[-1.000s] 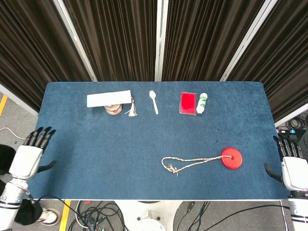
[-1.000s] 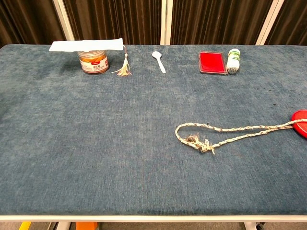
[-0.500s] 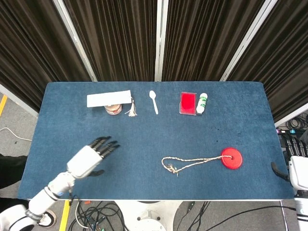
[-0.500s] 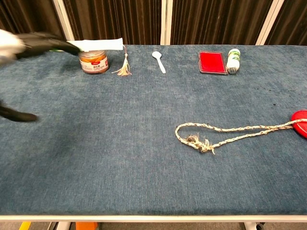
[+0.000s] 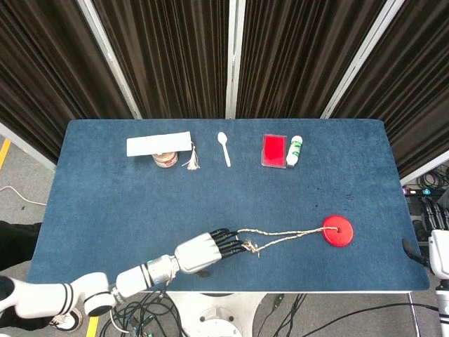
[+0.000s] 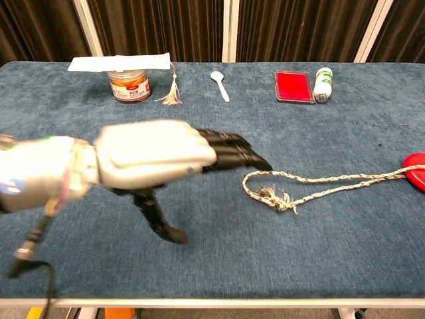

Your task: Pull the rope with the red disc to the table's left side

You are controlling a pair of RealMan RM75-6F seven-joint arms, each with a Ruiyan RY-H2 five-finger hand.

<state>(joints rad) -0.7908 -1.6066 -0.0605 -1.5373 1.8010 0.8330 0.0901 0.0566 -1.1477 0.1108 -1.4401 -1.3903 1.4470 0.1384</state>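
Since the earlier frame your left robot hand [image 5: 208, 250] has swept right across the blue table [image 5: 105, 203], fingers extended, holding nothing, tips just beside the rope [image 5: 280, 239] loop. Rope runs rightward to the red disc [image 5: 337, 230]; right robot hand [image 5: 436, 253] idles off-table. Curtains behind.

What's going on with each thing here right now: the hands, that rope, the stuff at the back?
left hand: fingers stretched toward the rope's loop, holding nothing
right hand: off the table's right edge, idle, barely in view
rope: slack, lying flat, not grasped
red disc: flat, on the table's right side
jar: upright, a paper strip across its top
spoon: lying flat
bottle: on its side beside the red case
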